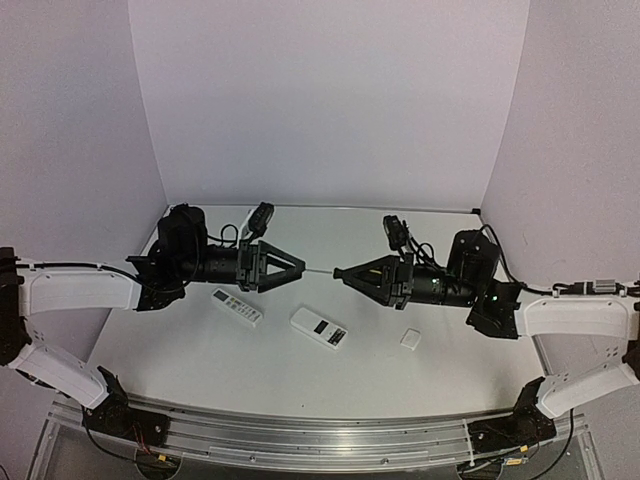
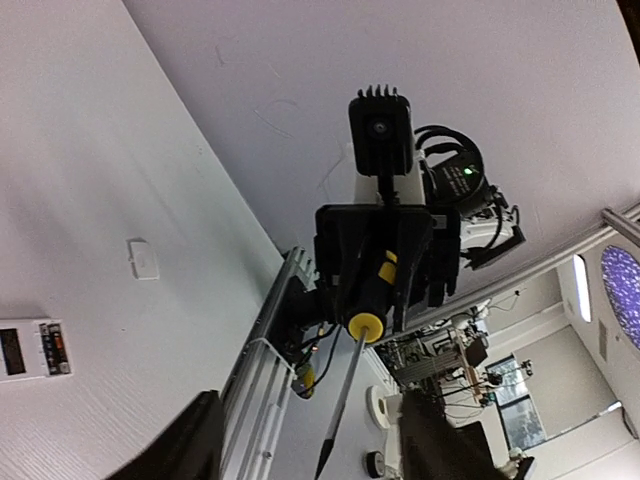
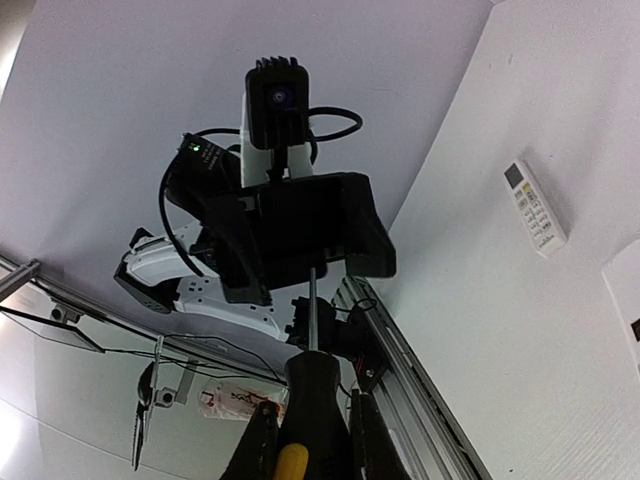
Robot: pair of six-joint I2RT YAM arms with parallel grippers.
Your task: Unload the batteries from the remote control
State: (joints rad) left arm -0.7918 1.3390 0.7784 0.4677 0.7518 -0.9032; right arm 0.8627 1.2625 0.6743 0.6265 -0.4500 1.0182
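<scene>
There are two white remote controls, a slimmer remote [image 1: 237, 307] and a wider remote [image 1: 319, 328]. There is one small flat white cover piece [image 1: 410, 339] and one black-and-yellow-handled screwdriver [image 2: 366, 325]. There are two grippers, the left gripper [image 1: 300, 266] and the right gripper [image 1: 338, 272].

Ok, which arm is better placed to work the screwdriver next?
Right, probably. The right gripper is closed around the screwdriver by its black-and-yellow handle. The left gripper has its fingers spread either side of the shaft tip, not gripping it.
</scene>
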